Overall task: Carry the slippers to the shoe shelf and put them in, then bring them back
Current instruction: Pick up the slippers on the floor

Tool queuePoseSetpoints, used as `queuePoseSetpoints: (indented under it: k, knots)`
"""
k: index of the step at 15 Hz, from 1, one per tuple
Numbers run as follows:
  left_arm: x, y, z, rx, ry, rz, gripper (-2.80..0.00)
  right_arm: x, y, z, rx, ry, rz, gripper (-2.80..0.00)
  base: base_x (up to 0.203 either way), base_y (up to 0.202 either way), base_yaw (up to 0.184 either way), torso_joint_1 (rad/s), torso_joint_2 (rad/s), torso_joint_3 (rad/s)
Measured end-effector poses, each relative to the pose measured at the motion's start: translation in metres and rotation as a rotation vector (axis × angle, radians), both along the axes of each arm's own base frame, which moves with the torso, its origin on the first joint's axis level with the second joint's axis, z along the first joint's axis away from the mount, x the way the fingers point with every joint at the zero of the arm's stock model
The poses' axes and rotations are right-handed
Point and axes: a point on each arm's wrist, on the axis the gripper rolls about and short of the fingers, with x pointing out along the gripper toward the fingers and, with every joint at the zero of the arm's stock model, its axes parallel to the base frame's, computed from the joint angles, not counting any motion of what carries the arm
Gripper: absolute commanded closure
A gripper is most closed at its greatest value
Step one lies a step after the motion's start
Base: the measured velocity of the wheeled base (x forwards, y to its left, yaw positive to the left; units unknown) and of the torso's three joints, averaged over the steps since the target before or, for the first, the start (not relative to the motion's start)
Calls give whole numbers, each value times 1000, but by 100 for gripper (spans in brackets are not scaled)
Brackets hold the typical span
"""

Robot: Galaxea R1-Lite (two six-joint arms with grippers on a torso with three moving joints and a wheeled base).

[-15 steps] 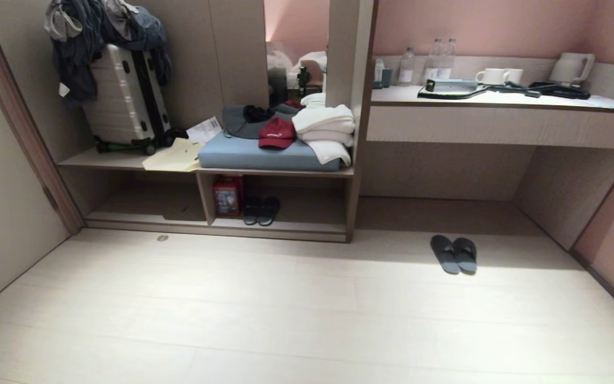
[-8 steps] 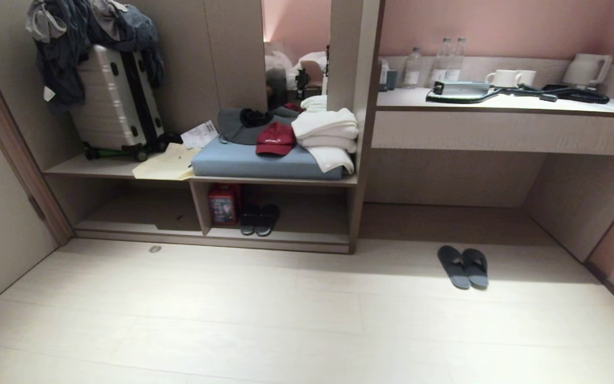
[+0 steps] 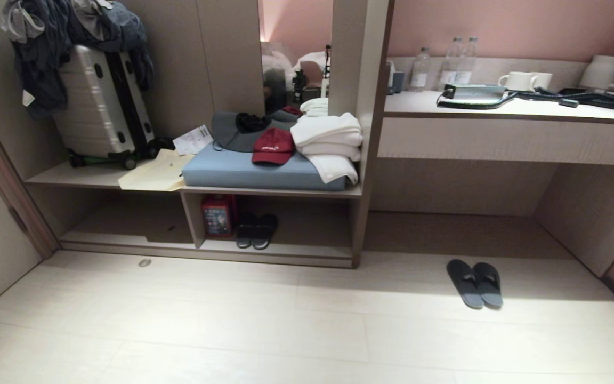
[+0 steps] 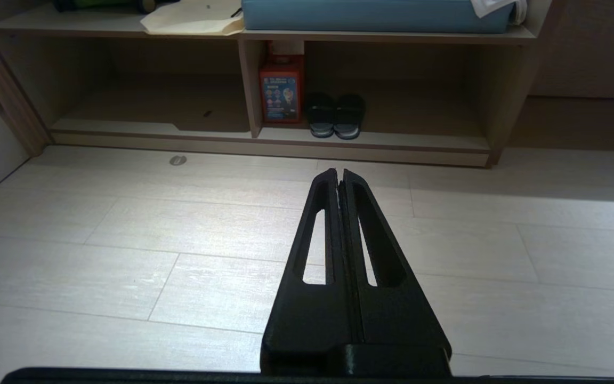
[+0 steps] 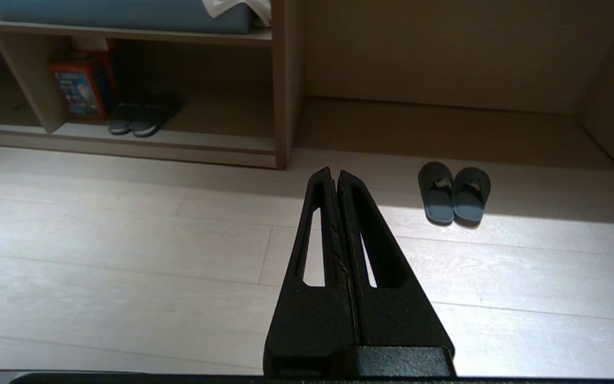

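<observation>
On the pale floor in front of the bare desk recess, the slippers (image 3: 475,284) lie side by side, touching, toes pointing away from the robot, well apart from the shoe shelf (image 3: 280,257) off to the left. That shelf already holds a darker pair (image 3: 256,231) beside a red box (image 3: 216,214), just right of the divider panel — so the free room is the stretch to the right of that pair, or the wider compartment on the left. Neither arm shows from the head camera; each wrist camera shows its own gripper clenched and holding nothing: the left gripper (image 4: 340,173) faces the shelf, the right gripper (image 5: 333,172) faces the floor with the slippers a little off to one side. The step in hand looks like the approach, with nothing yet picked up. To do it well, the robot should probably square up to the slippers and get close before reaching, open the right gripper early, and come down low over the straps — those wide bands are the likeliest part to pinch, since the soles lie flat against the floor. Taking both together may need the pair kept pressed side by side.
</observation>
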Motion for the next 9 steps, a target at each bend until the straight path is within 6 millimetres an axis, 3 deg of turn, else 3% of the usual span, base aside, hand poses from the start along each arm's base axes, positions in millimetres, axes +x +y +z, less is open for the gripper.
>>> queuePoseSetpoints:
  k: [9]
  knots:
    - [0, 0, 0, -1, 0, -1, 0, 0, 0, 0, 2, -1, 0, 0, 195, 0, -1, 3, 3, 2]
